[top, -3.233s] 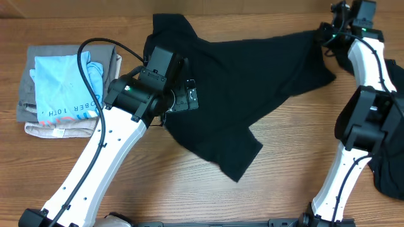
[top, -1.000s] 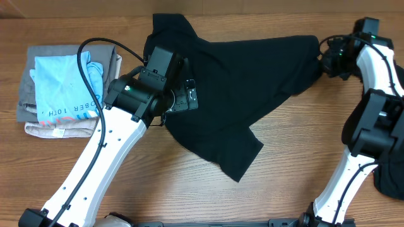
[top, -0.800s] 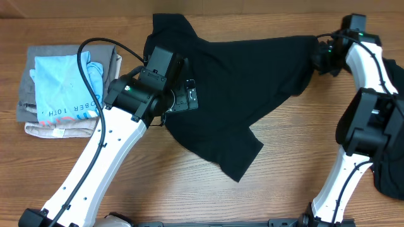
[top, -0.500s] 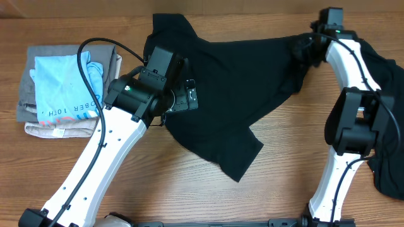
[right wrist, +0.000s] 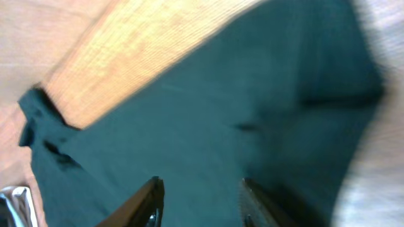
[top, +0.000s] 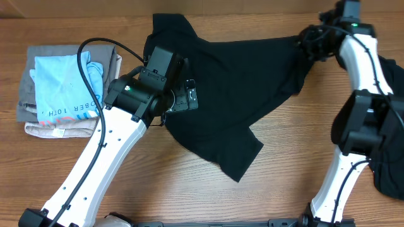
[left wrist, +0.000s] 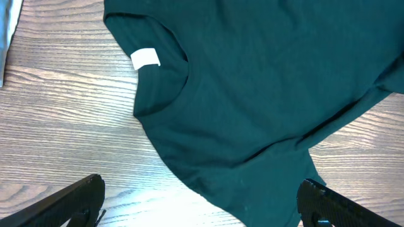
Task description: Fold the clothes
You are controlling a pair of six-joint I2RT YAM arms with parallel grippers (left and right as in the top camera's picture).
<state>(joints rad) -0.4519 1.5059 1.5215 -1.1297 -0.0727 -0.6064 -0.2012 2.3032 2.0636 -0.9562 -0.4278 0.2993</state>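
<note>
L claw (left wrist: 201,205): jaws wide apart, empty, hovering over shirt's neck end.
Shirt (top: 240,82): 1 black tee spread on table (top: 284,157), long axis L-R, R end bunched.
R claw (top: 310,43): jaws parted, at bunched end, so nearer arm there.

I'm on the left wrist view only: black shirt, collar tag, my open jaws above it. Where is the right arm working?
Observer: The right gripper is at the shirt's far right edge, where the cloth bunches.
Operator: Is it gripping the cloth?
Observer: Its wrist view shows the jaws apart, above the cloth.
Operator: Anything else left to fold?
Observer: Another black garment lies at the right edge of the table.
</note>
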